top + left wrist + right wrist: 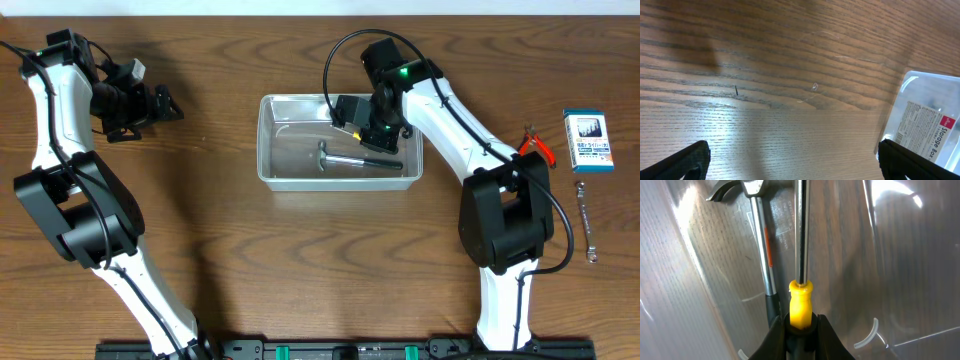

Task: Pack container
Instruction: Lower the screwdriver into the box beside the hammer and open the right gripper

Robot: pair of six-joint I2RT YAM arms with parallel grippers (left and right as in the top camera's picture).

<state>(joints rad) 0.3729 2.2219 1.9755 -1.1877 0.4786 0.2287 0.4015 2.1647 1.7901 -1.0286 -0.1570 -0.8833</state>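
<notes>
Container [285,110]: a clear plastic tub is seen in the middle of the overhead frame, standing on the wooden table [230,250]. One rounded corner with a printed label reading "Storage Box" is shown at the right edge of the left wrist view.

Hammer [352,160]: it is laid flat on the container floor, head toward the frame's left and handle toward the right. In the right wrist view its claw head is seen at the upper left.

Right gripper [800,325]: it is positioned over the right half of the container and is clamped on the black handle of a screwdriver [800,230]. The metal shaft is pointed toward the top of the frame, just beside the hammer's shaft.

Left gripper [792,150]: it is held at the upper left of the overhead frame, well apart from the container. Its fingers [685,162] are spread wide over bare wood, and nothing is gripped.

Box [588,142]: a small blue-and-white printed box is placed at the right edge of the overhead frame.

Pliers [537,147]: red-handled, they are laid just left of the box.

Wrench [587,220]: it is laid below the box, near the right edge.
</notes>
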